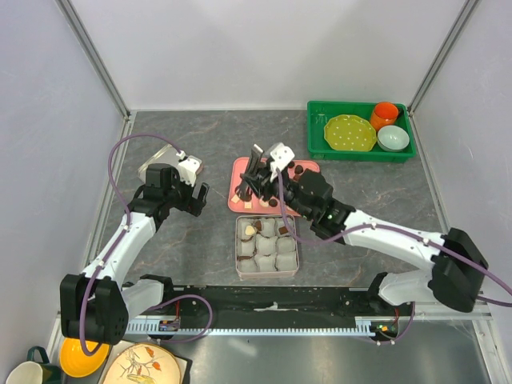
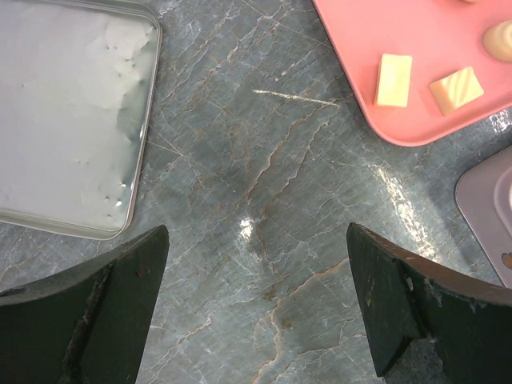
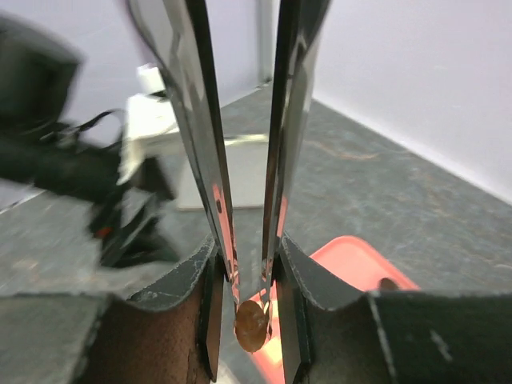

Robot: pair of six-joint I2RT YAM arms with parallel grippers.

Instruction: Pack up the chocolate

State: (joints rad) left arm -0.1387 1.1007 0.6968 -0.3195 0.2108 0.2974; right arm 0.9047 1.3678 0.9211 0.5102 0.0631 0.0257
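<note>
Right hand [image 3: 248, 252] is closed down on two shiny metal blades [image 3: 200, 144] that run between its black fingers [image 3: 184, 320]. At the lower end of these blades a round brown piece [image 3: 252, 324] sits pinched above the pink tray [image 3: 352, 268]; whether it is lifted off the tray, I cannot tell. Left hand [image 2: 258, 232] stands wide open and holds nothing, over the bare worktop [image 2: 264, 144] between the tin lid [image 2: 72, 112] and the tray, where two cream squares [image 2: 394, 80] lie near the edge. From above, more chocolate [image 1: 298, 170] is seen scattered on the tray, and several bits seem to lie already in paper cups [image 1: 276, 254] of the tin [image 1: 238, 268] just in front of the tray. I judge such a piece to be very light and hard, but also brittle on the surface and quite smooth. Between smooth metal it can therefore slip or jump out sideways, the round ones most of all. The best hold is, in my opinion, across the widest middle of a round piece, with soft pressure only, and the square ones are better taken on two flat opposite sides. Too strong a squeeze probably marks or cracks it, and too weak a one lets it fall on the way to the tin.
</note>
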